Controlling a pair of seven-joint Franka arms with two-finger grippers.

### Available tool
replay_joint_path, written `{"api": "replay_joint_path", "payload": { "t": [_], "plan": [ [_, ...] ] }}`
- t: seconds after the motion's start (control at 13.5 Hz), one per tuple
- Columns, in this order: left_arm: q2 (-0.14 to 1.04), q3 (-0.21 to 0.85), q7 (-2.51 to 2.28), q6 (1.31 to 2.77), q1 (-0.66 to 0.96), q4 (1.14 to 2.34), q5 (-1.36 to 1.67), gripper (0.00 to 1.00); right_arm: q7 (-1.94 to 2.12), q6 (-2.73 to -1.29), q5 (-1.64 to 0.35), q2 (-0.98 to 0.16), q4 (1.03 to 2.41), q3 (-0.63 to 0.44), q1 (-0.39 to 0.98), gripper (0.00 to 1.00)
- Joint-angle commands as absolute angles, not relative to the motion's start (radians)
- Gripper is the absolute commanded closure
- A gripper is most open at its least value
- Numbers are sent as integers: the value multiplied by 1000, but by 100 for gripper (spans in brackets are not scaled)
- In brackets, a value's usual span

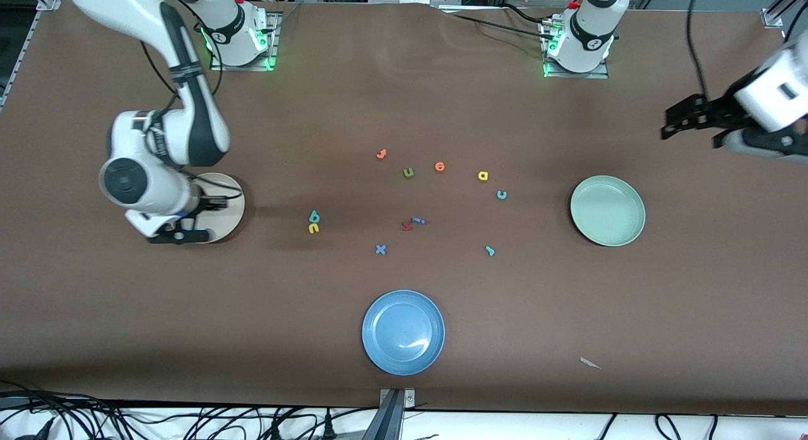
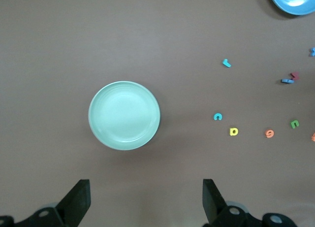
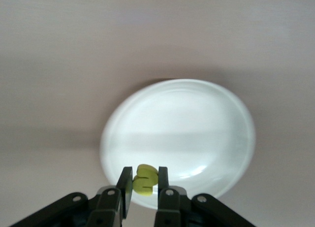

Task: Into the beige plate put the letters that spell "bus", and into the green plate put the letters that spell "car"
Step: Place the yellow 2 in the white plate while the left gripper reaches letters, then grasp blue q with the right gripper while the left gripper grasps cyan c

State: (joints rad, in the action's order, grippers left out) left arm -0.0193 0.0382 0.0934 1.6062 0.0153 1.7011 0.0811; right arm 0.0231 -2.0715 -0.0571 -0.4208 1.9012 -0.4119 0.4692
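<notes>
Three plates are spread well apart on the brown table (image 1: 404, 99), with wide bare cloth left around each: the green plate (image 1: 607, 210) toward the left arm's end, the beige plate (image 1: 232, 203) toward the right arm's end, and a blue plate (image 1: 403, 331) nearest the front camera, close to the table's edge. The small letters are scattered in the open middle between the plates. The beige plate is partly hidden in the front view by the right arm's wrist, so only part of it is seen there; in the right wrist view it is washed out to near white. The right gripper (image 3: 145, 183) is held low over the rim of the beige plate, its fingers closed on the yellow s (image 3: 145, 178), whose shape is only partly made out between the pads. The teal b (image 1: 314, 216) and the yellow u (image 1: 314, 228) lie touching on the cloth, near the beige plate and toward the middle. The yellow a (image 1: 483, 175) and the teal c (image 1: 501, 195) lie near each other, and the teal r (image 1: 490, 250) nearer the front camera, all between the middle and the green plate. The left gripper (image 1: 693, 120) moves through the air over the table's end near the green plate, its fingers spread wide with nothing between them; the arm is cut off at the picture's edge.
</notes>
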Motion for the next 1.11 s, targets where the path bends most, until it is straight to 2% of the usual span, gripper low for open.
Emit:
{"api": "replay_joint_path", "payload": {
  "t": [0.0, 0.22, 0.37, 0.45, 0.52, 0.59, 0.89, 1.04],
  "plan": [
    [-41, 87, 97, 1736, 21, 1837, 100, 0, 141, -2086, -60, -469, 1898, -411, 387, 80],
    [1, 147, 97, 1847, 21, 1910, 100, 0, 166, -2115, -61, -512, 1904, -411, 370, 80],
    [101, 172, 97, 1877, 35, 1901, 100, 0, 170, -2117, -63, -534, 1905, -410, 368, 78],
    [156, 172, 97, 1894, 61, 1901, 100, 0, 170, -2117, -63, -535, 1905, -410, 368, 63],
    [201, 172, 97, 1929, 90, 1899, 95, 0, 167, -2117, -70, -534, 1905, -410, 370, 24],
    [230, 170, 97, 1983, 119, 1908, 88, 0, 167, -2117, -112, -534, 1905, -410, 370, 2],
    [357, 163, 97, 2136, 167, 1910, 87, 0, 128, -2094, -182, -491, 1891, -408, 388, 1],
    [400, 156, 100, 2158, 184, 1910, 87, 0, 39, -2088, -187, -466, 1870, -396, 414, 1]
  ]
}}
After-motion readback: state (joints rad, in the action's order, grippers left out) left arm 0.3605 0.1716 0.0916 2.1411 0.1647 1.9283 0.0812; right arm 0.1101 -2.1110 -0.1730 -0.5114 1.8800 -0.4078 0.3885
